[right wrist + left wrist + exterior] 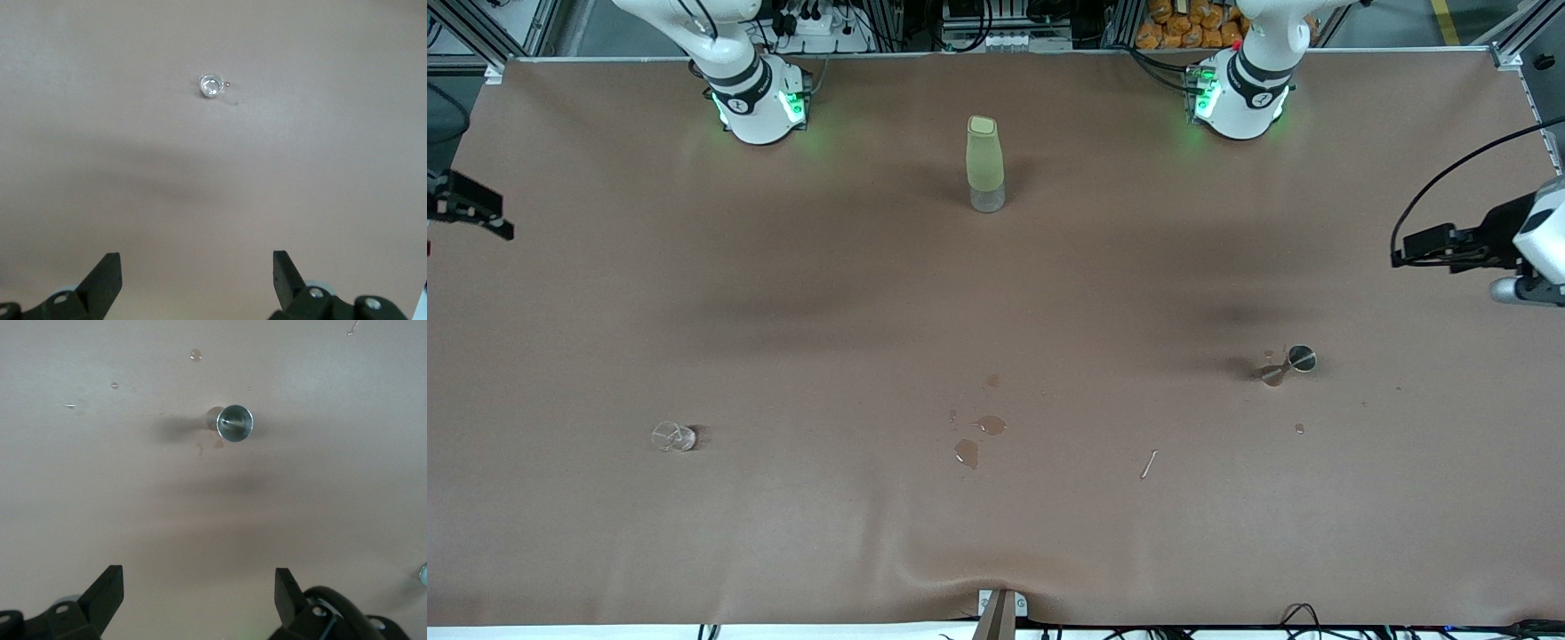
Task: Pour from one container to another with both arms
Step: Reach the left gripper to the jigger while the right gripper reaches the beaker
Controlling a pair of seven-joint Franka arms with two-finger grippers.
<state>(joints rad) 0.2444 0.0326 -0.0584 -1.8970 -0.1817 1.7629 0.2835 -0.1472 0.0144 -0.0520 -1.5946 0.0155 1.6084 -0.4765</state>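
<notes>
You have the left end effector [199, 597] at the right edge of the front frame, raised over the worktop [827, 293], fingers spread and empty. The right end effector [197, 280] sits at the left edge, also spread and empty. Metal jigger [1289, 364] stands lower right; clear glass cup [673, 436] lower left; green-sleeved bottle [985, 164] upper centre. Spilled droplets [978, 440] lie centre.

Both arms [747, 89] are glossy white with black joint bands and green base lights.
</notes>
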